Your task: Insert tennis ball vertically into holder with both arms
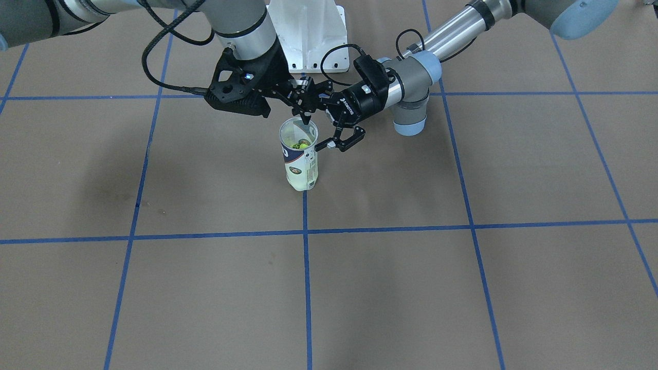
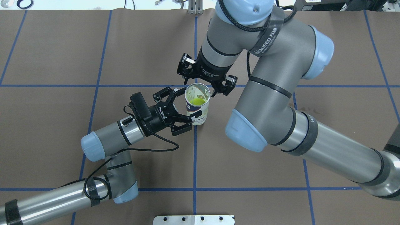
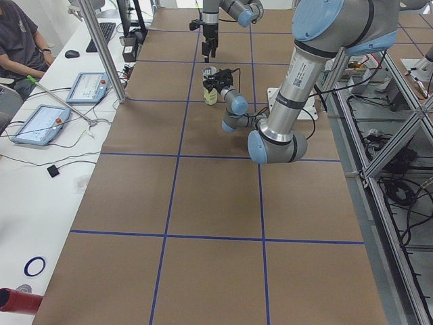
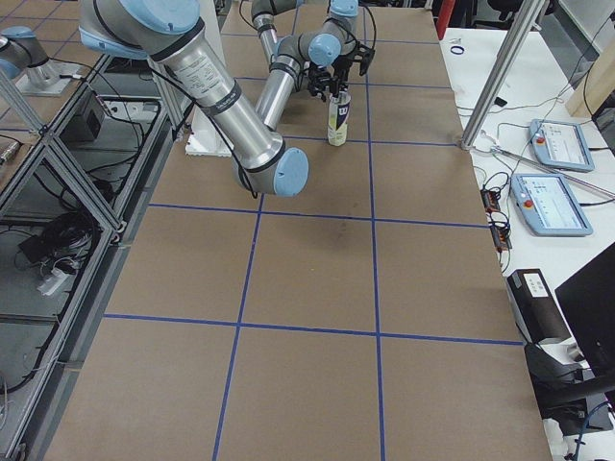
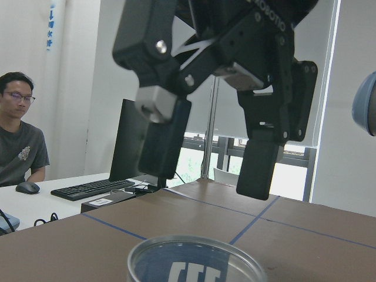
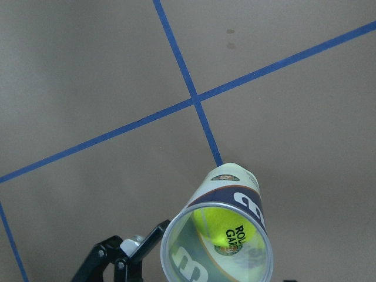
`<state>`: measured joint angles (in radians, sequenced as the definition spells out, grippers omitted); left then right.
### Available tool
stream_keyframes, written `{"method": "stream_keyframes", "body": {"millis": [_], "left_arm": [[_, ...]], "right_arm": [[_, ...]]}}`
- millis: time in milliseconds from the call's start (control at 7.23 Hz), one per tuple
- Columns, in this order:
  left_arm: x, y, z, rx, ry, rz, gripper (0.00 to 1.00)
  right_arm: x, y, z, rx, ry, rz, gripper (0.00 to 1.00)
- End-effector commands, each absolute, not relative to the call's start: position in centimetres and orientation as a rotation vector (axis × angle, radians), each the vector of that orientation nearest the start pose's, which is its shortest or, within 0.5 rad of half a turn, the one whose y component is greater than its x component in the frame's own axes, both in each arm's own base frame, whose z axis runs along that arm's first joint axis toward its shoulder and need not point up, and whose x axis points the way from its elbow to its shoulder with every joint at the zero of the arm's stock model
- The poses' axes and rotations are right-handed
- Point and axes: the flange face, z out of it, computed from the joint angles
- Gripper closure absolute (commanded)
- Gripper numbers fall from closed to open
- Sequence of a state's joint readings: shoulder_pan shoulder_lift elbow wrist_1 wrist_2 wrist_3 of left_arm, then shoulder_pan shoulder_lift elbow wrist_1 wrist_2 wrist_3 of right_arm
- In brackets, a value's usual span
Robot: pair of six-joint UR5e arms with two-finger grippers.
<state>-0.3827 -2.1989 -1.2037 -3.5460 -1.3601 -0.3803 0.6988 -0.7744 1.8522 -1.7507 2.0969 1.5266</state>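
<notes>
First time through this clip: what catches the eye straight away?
The clear holder stands upright on a blue tape line, with a yellow-green tennis ball inside it. The right gripper hangs open above its mouth, while the left gripper, also open, reaches in at its flank.

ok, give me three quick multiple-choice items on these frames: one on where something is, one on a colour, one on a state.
1. The tennis ball is:
A. held in the right gripper
B. down inside the holder
C. balanced on the holder's rim

2. The tape grid lines are:
A. red
B. blue
C. white

3. The right gripper is:
A. shut on the tennis ball
B. shut on the holder's rim
C. open above the holder

Key:
1 B, the right wrist view looks down the holder onto the tennis ball.
2 B, every view shows them blue.
3 C, the left wrist view shows its fingers apart over the rim, with nothing between them.
</notes>
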Motion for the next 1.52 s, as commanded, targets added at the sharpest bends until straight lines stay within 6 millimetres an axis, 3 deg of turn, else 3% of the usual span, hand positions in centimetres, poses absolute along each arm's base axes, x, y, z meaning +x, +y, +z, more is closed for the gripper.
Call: {"method": "stream_keyframes", "body": {"millis": [0, 277, 415, 691, 968, 1106, 1383], "left_arm": [[51.9, -37.8, 26.7, 1.669, 1.505, 0.203, 0.01], [48.2, -37.4, 28.3, 1.684, 1.496, 0.190, 0.01], [46.1, -38.3, 29.8, 1.691, 1.459, 0.178, 0.01], [39.9, -42.9, 35.6, 1.692, 1.270, 0.131, 0.01], [36.3, -46.6, 39.5, 1.591, 1.106, 0.016, 0.01], [34.9, -47.6, 41.4, 1.526, 1.087, -0.023, 0.01], [31.5, -48.2, 48.4, 1.326, 0.958, -0.053, 0.02]], "right_arm": [[-38.5, -47.3, 11.9, -0.122, -0.984, 0.399, 0.02], [-36.0, -48.7, 14.3, -0.078, -0.964, 0.381, 0.02], [-34.4, -49.7, 16.0, -0.052, -0.944, 0.368, 0.02], [-31.0, -51.5, 22.5, 0.008, -0.865, 0.272, 0.02], [-25.6, -53.9, 29.4, 0.060, -0.770, 0.187, 0.02], [-23.5, -55.3, 31.7, 0.072, -0.736, 0.163, 0.02], [-21.4, -57.4, 34.3, 0.081, -0.697, 0.128, 0.02]]}}
